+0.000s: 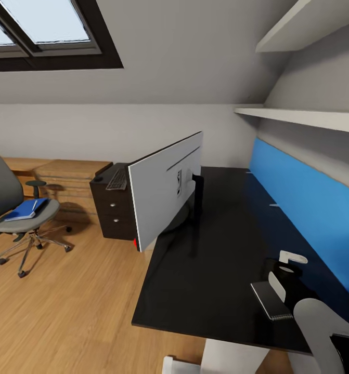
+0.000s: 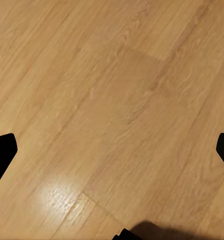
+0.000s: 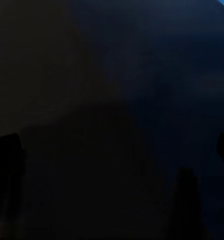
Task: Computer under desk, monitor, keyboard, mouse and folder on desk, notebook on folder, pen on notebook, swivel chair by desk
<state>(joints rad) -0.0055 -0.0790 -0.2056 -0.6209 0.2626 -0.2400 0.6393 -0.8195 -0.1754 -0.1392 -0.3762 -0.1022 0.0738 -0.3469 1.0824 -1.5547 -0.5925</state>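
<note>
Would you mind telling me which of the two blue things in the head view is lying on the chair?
The folder, flat on the swivel chair seat; the blue panel stands behind the desk.

Monitor (image 1: 166,189) blocks desk (image 1: 216,270) rear; front left free.

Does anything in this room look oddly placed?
Yes. The monitor stands edge-on across the desk, overhanging its edge; the keyboard lies on the drawer unit; the folder sits on the swivel chair.
</note>
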